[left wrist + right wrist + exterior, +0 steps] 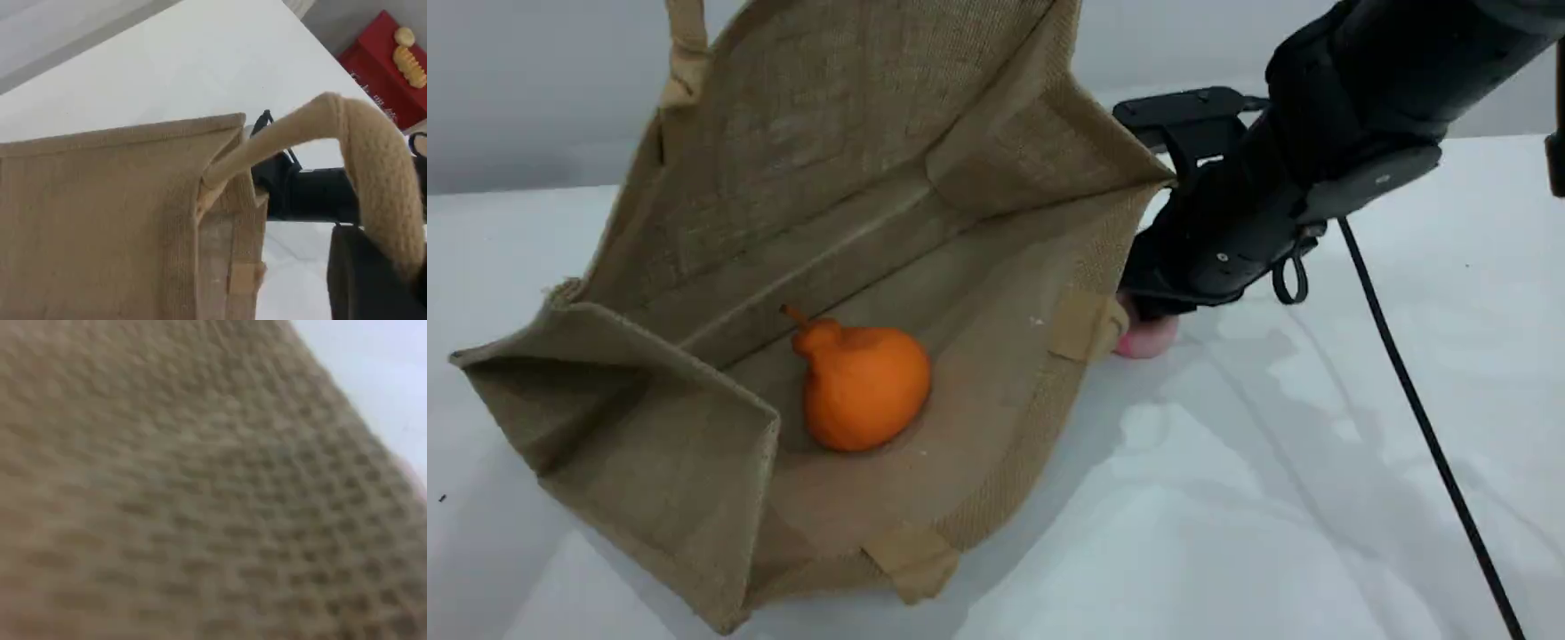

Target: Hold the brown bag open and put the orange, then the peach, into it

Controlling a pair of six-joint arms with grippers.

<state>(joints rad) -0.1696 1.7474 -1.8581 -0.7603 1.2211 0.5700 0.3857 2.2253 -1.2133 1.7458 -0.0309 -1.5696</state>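
Observation:
The brown bag [854, 204] lies on its side with its mouth open toward the camera. The orange [863, 384] rests inside on the lower wall. One beige handle [373, 153] runs up out of the scene view; in the left wrist view it loops over my left gripper [380, 267], which is shut on it and holds the upper side raised. My right gripper [1152, 311] is down at the bag's right edge, shut on the peach [1145, 340], whose pink lower part shows on the table under the fingers. The right wrist view is filled by blurred bag [187, 493] weave.
A black cable [1414, 400] trails from the right arm across the white table [1272, 498] toward the front right. A red box [390, 67] with yellow pieces on it sits beyond the table's far corner in the left wrist view.

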